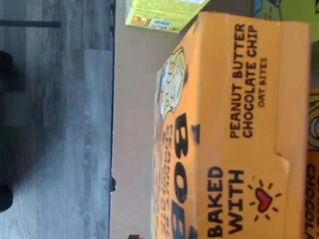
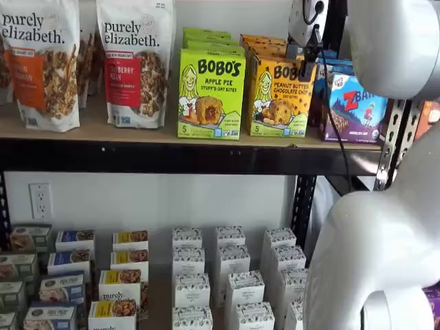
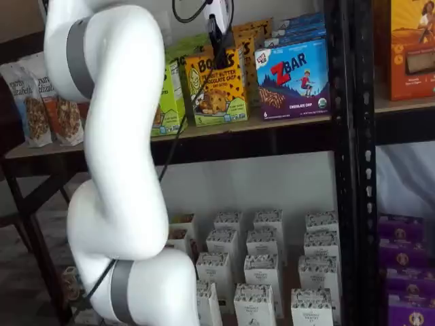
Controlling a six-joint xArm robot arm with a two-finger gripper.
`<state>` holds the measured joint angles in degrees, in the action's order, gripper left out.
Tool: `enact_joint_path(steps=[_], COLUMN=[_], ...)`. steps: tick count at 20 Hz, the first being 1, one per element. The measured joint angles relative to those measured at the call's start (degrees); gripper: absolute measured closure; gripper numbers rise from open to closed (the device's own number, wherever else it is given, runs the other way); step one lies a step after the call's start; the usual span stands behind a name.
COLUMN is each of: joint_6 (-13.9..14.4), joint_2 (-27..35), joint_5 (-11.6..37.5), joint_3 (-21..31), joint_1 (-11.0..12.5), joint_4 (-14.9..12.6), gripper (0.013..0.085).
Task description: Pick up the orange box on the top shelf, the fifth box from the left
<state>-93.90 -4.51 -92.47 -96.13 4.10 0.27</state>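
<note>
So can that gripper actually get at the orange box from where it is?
Probably yes: the gripper hangs right above the orange box, which stands at the front of the top shelf with nothing over it.

The orange box [image 1: 234,129] looked like smooth printed cardboard with a faint sheen; its folded flap edges showed in the wrist view. The top shelf [image 2: 124,132] was a matt tan wooden board fronted by a black painted metal beam. The granola bags [image 2: 134,62] looked like glossy plastic film. The robot arm [image 3: 115,136] wore smooth white plastic shells
</note>
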Motion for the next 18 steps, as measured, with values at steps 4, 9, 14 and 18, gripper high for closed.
enact_joint_path(steps=[4, 9, 14, 18], joint_6=[0.2, 0.1, -0.2, -0.5], joint_2=[0.2, 0.0, -0.9, -1.4], joint_5=[-0.8, -0.6, 0.7, 1.4], joint_3=[0.5, 1.2, 2.5, 3.1], joint_1=[-0.1, 0.2, 0.6, 0.9], joint_4=[0.1, 1.1, 1.9, 2.4], gripper=[0.0130, 0.0170, 0.0250, 0.0370])
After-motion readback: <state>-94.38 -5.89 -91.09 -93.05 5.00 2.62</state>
